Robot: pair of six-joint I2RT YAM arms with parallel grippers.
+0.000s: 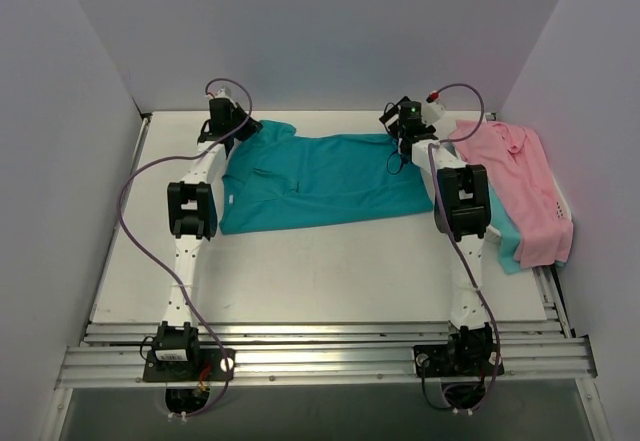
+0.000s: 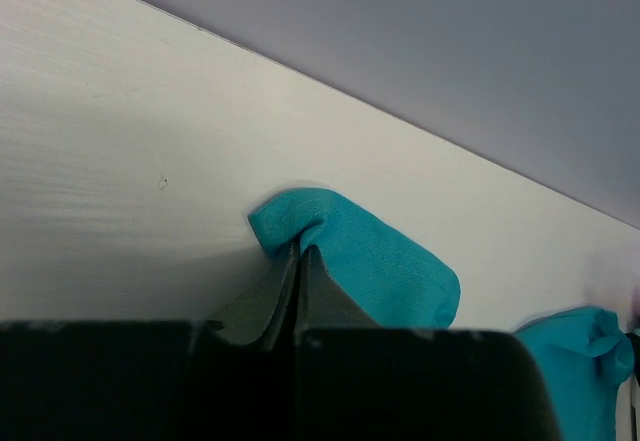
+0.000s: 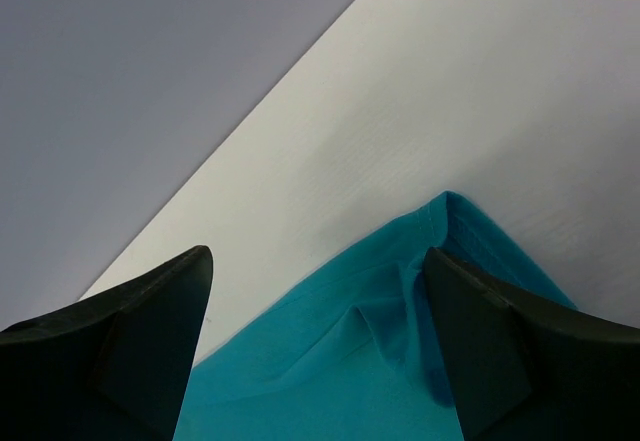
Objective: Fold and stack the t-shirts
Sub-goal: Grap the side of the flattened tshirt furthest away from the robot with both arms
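Item: teal shirt [image 1: 320, 181]. Lies spread flat on table [image 1: 330, 271], centre toward 12 o'clock.
Handling, as you should judge it: soft, light, limp. Will sag and crease between holds. Take far corners, one per tool.
Left tool [image 2: 299, 253]: pressed together, pinching your 11 o'clock corner.
Right tool [image 3: 318, 261]: spread wide over 1 o'clock corner, gripping nothing. You cannot confirm contact.
Pink shirt [image 1: 525, 186]: heaped at 3 o'clock, over second teal shirt [image 1: 508, 249].
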